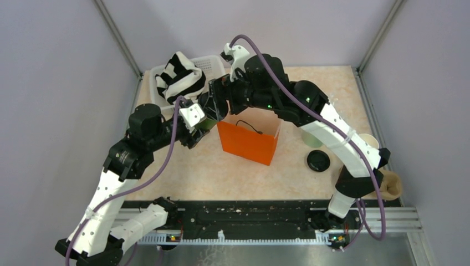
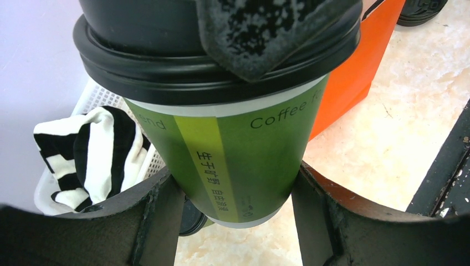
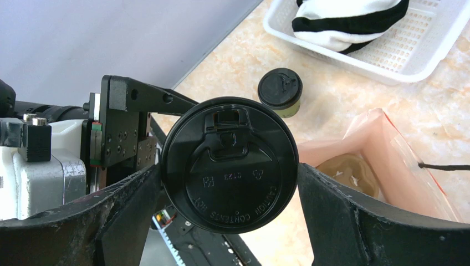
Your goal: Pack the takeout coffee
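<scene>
One takeout coffee cup (image 2: pixel 244 160), dark green with a black lid (image 3: pixel 230 166), hangs above the table beside the orange bag (image 1: pixel 249 141). My left gripper (image 2: pixel 235 183) is shut on its lower body, a finger pressed on each side. My right gripper (image 3: pixel 230 177) comes from above and is shut on the lid's rim, one pad (image 2: pixel 260 33) lying over the lid's edge. A second lidded green cup (image 3: pixel 280 91) stands on the table near the basket. In the top view both grippers meet left of the bag, the left (image 1: pixel 202 123) below the right (image 1: pixel 219 97).
A white basket (image 1: pixel 213 62) with a striped cloth (image 1: pixel 180 77) sits at the back left. The bag stands open with a brown carrier (image 3: pixel 346 172) inside. Right of the bag are a pale mint cup (image 1: pixel 312 138), a loose black lid (image 1: pixel 318 160) and a brown paper item (image 1: pixel 391 185).
</scene>
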`<state>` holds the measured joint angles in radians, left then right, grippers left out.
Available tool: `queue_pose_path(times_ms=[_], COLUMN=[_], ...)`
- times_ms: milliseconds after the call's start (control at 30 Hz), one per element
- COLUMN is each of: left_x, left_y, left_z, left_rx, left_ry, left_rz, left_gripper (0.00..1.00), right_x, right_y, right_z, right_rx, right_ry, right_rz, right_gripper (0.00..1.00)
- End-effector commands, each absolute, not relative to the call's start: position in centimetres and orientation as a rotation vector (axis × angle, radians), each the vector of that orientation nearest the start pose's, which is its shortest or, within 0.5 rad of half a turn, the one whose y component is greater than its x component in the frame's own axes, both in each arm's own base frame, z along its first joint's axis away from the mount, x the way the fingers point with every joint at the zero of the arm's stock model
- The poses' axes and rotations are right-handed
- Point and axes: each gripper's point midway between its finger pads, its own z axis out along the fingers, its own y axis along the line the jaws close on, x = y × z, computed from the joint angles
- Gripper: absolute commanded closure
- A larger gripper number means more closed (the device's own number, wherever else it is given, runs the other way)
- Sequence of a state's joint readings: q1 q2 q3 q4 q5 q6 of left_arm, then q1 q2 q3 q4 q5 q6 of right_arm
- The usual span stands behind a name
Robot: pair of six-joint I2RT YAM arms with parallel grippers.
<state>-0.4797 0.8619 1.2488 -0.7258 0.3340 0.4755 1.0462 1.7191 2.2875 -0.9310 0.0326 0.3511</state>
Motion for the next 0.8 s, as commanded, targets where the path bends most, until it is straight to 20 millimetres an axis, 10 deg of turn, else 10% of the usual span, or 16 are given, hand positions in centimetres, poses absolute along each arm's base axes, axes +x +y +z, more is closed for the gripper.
queue_pose_path(times_ms=[0,267,767], left_x=[22.4,22.6,22.6], left_y=[-16.7,-16.5,-16.2], left_z=[36.6,36.5,36.3], left_rx=[1.078,1.077,1.094], left_ry=[1.472,1.473,1.478], left_rz=[-0.314,-0.295,-0.265], left_gripper=[0.53,0.52,0.52], right_x=[22.8,22.5,20.8], right_y=[39.6,39.6,38.3], right_z=[43.7,42.6,40.0], right_rx=[-0.679,-0.711,-0.890], right_ry=[1.896,1.934,2.016], right_rz=[0.842,0.842,0.779], right_gripper=[0.11,0.29,0.18])
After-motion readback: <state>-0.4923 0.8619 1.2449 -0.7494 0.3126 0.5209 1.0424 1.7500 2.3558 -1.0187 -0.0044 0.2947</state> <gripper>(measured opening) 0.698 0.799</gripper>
